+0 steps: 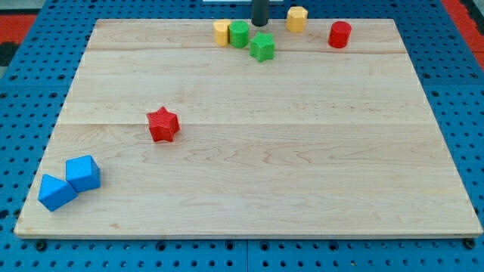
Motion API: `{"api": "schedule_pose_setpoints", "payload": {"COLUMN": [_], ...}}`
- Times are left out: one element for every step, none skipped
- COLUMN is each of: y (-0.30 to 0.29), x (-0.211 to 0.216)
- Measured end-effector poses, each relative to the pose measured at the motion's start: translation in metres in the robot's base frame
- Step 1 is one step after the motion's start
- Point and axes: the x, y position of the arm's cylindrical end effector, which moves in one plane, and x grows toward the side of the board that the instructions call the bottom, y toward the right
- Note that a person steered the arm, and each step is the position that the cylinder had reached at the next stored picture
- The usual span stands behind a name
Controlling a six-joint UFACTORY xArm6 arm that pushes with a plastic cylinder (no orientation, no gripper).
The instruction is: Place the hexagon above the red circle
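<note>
We see my tip (260,24) at the view's top, just above the green star (262,47) and very near it; whether they touch we cannot tell. There is no hand on this arm, only the dark rod, so nothing is open, closed or gripped.

The yellow hexagon (296,18) sits at the table's top edge, to the right of the tip and left of the red circle (339,34), near it but apart.

Left of the tip, a yellow block (220,32), its shape unclear, touches a green circle (239,34).

A red star (162,125) lies alone at the middle left of the wooden table (302,166). Two blue blocks (57,192) (83,173) touch each other in the bottom left corner.
</note>
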Motion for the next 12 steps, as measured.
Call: {"api": "schedule_pose_setpoints", "payload": {"y": [0.029,0.064,0.101,0.132,0.125,0.138,0.147,0.113,0.072,0.075,0.147,0.236], "x": [0.0,-0.002,-0.002,-0.002,0.004,0.007,0.007,0.007,0.022,0.097,0.129,0.074]}}
